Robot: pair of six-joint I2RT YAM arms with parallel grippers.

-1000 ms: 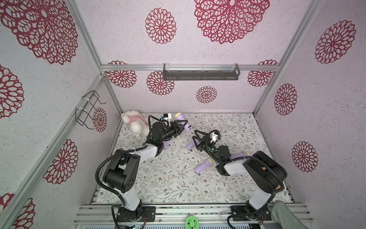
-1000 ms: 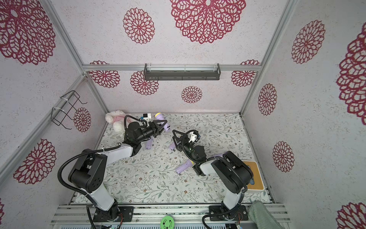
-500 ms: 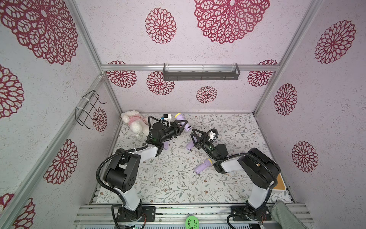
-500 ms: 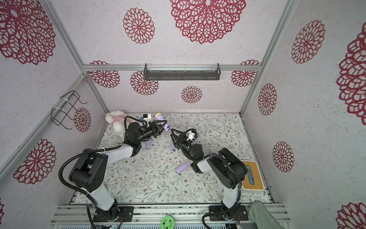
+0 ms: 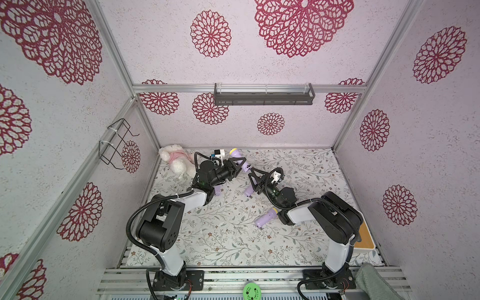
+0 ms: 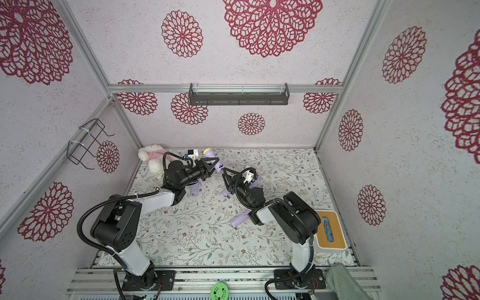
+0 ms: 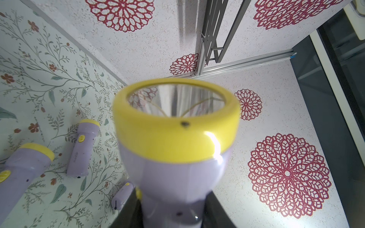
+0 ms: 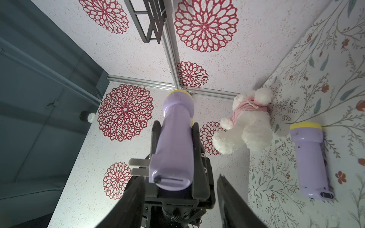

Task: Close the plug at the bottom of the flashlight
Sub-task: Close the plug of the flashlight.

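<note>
plush toy [image 5: 176, 162]: back left corner of the bench [image 5: 207, 241], well apart from the work, not involved.
left end effector [image 5: 237, 167]: closed on the flashlight's body and holding it lifted off the bench; its fingers [image 8: 156, 138] clamp both flanks.
flashlight [image 5: 236, 155]: in the air over the back of the bench, between the two arms; yellow lens end toward the back wall, bottom end toward the right end effector.
long axis: runs from the lens end almost straight at the right wrist camera, roughly in line with the right arm's reach.
plug [image 8: 139, 166]: two metal prongs folded out, sticking sideways from the bottom end, across the long axis; not yet closed.
right end effector [image 5: 253, 180]: jaws apart, holding nothing; just beside the bottom end, one finger to each side of it in the right wrist view; contact with the prongs, cannot tell.
nearer arm: right, the only free one; my read, the next move is a sideways push on the prongs, across the axis, while the left arm braces.
spare flashlight [image 5: 265, 218]: lying on the bench near the right arm, not the target.
</note>
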